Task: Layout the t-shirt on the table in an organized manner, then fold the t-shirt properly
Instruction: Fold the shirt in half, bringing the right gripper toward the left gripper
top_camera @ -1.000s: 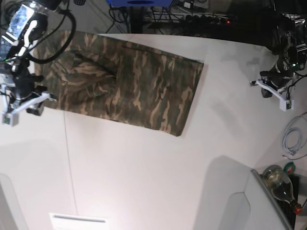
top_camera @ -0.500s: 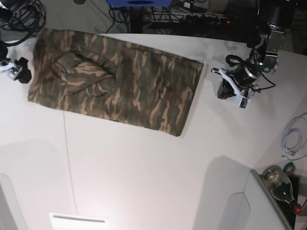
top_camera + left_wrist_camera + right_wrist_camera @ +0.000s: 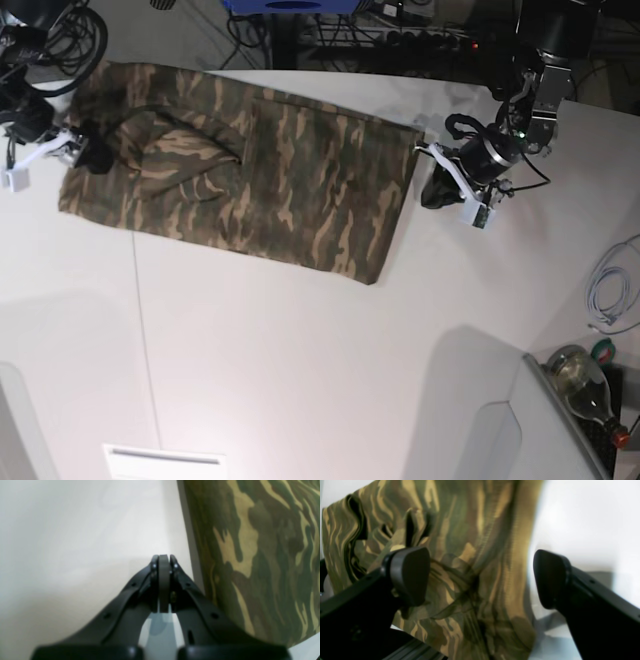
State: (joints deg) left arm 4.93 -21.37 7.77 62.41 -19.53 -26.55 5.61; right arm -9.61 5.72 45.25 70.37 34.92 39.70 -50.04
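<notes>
Counter (image 3: 300, 360): white, fills most of the frame.
T-shirt (image 3: 250, 175): camouflage, spread flat, upper left.
Left claw (image 3: 438, 190): clenched, empty, beside the shirt's right edge.
Right claw (image 3: 70, 150): released, over the shirt's left end.

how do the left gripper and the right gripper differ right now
The left gripper is shut, empty, over bare table beside the t-shirt edge. The right gripper is wide open, with camouflage cloth between its pads, at the shirt's other end. Neither visibly holds the shirt; both are dark.
</notes>
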